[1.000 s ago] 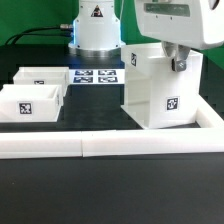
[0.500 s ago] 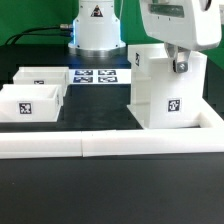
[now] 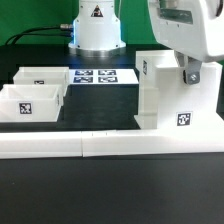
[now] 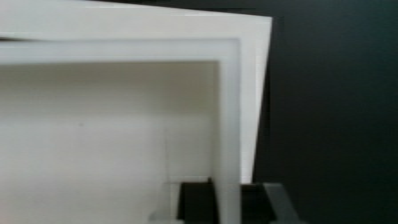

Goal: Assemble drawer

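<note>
The tall white hollow box shell [image 3: 178,92] of the drawer stands on the dark table at the exterior view's right, close to the white border wall. My gripper [image 3: 193,72] comes down on its top edge. In the wrist view the two dark fingers [image 4: 201,202] sit either side of the shell's thin white wall [image 4: 228,120], shut on it. Two small white trays [image 3: 30,103] with square markers lie at the exterior view's left, one behind the other [image 3: 42,76].
A long low white border wall [image 3: 110,143] runs along the front of the table. The marker board [image 3: 103,76] lies flat at the back centre, in front of the arm's base [image 3: 97,30]. Black cables trail at the back left.
The box shell and my gripper on it have shifted toward the exterior view's right and slightly nearer the border wall. The trays have not moved.
</note>
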